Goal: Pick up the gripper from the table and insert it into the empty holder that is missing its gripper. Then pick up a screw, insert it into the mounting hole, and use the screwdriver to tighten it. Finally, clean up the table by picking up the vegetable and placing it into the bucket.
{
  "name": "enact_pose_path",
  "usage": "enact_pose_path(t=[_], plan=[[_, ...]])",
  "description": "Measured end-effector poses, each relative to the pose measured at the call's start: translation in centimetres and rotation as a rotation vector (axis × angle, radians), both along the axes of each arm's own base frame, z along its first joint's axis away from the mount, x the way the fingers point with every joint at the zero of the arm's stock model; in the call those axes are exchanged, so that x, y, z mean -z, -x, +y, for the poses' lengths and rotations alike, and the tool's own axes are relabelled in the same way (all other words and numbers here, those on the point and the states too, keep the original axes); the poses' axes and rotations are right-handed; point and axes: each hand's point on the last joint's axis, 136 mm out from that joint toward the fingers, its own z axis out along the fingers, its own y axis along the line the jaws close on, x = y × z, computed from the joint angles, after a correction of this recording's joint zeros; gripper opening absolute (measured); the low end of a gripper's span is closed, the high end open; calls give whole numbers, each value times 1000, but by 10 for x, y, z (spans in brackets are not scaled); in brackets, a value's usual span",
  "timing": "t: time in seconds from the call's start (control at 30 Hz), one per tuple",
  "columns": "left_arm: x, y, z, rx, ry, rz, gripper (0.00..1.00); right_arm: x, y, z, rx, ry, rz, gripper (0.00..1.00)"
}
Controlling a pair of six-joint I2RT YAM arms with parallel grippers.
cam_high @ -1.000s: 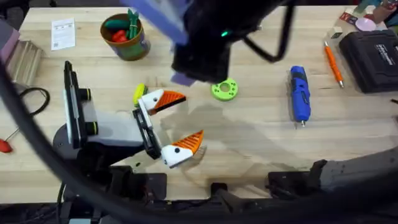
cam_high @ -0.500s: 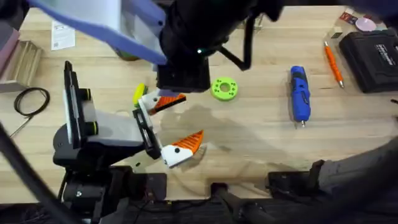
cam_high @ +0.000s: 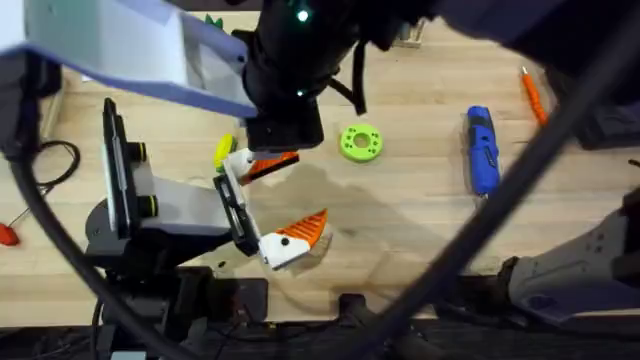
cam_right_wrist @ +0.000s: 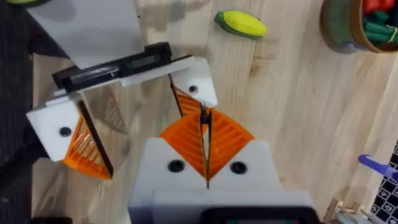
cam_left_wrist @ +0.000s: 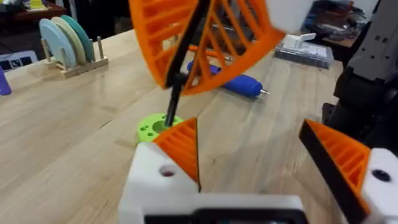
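You are working over a light wooden surface (cam_high: pixel 420 230) of planks with visible grain, evenly lit, with soft shadows lying across its middle. At its far left edge stands a small wooden rack (cam_left_wrist: pixel 68 46) holding pale blue and green discs upright. Beyond that far edge the room is dim, cluttered with dark shapes you cannot make out.

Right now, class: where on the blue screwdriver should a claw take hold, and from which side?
Grip the screwdriver mid-length on its thick blue body, coming straight down and closing across its narrow width. It lies flat on the table with bare wood along both long sides. The thin bit at its near end looks too slim to hold.
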Motion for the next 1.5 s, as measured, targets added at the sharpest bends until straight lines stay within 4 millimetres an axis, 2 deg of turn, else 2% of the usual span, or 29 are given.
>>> enact_pose_path(t=[0.3,0.97,1.5], plan=[[0,0,0,0,0,0,985,13,-5,9,-33,20,-6,6],[0,0,0,0,0,0,985,16,-2,5,-38,40,6,6],[0,0,0,0,0,0,985,21,2,10,-53,43,23,6]])
